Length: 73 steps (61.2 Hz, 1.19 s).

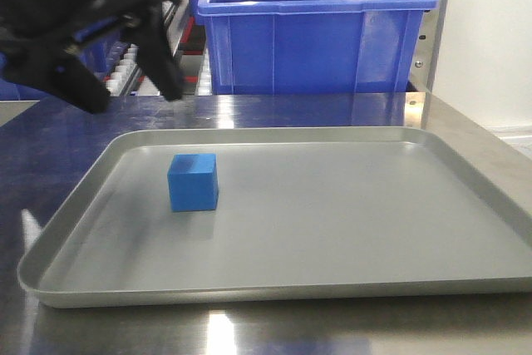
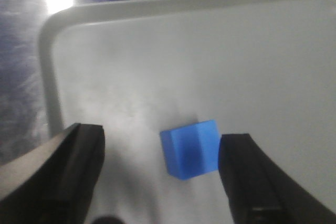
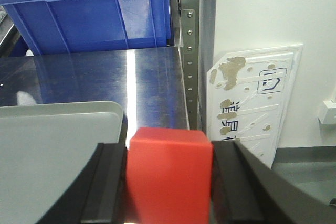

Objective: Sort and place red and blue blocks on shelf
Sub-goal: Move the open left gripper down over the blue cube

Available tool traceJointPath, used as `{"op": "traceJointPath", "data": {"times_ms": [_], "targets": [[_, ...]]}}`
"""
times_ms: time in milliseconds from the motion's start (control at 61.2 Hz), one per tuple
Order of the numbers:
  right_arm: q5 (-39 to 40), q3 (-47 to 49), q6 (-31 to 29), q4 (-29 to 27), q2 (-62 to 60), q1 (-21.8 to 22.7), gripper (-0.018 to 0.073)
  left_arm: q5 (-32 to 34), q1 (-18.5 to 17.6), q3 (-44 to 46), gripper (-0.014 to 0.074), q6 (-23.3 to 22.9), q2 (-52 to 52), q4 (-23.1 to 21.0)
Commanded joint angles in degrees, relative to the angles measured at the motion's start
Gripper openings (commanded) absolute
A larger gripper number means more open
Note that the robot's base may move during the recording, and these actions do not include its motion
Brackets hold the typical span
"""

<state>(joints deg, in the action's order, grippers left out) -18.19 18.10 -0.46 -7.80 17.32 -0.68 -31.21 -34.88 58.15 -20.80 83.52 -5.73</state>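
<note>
Left pincer (image 2: 160, 156) spread above blue cube (image 2: 190, 149) on tray (image 1: 332, 135); cube nearer one finger, closing may knock it askew. Right pincer (image 3: 169, 184) pinching red cube (image 3: 169, 158); could slip.

One red block (image 3: 169, 177), one blue block (image 1: 193, 182), one tray (image 1: 274, 133).

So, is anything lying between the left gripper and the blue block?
No. The left wrist view shows only bare tray between the open left gripper and the blue block; nothing else lies there.
</note>
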Motion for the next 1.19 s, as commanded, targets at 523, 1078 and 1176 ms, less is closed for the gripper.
{"op": "traceJointPath", "data": {"times_ms": [523, 1078, 1176], "targets": [[4.64, 1.84, -0.17, 0.41, 0.29, 0.29, 0.0049, 2.16, -5.06, 4.53, 0.0513, -10.87, 5.59, 3.43], [4.64, 1.84, -0.17, 0.41, 0.29, 0.29, 0.0049, 2.99, -5.06, 5.38, 0.0513, -13.17, 9.90, 4.73], [4.64, 1.84, -0.17, 0.41, 0.29, 0.29, 0.0049, 3.09, -5.06, 5.79, 0.0513, -13.17, 10.16, 4.73]]}}
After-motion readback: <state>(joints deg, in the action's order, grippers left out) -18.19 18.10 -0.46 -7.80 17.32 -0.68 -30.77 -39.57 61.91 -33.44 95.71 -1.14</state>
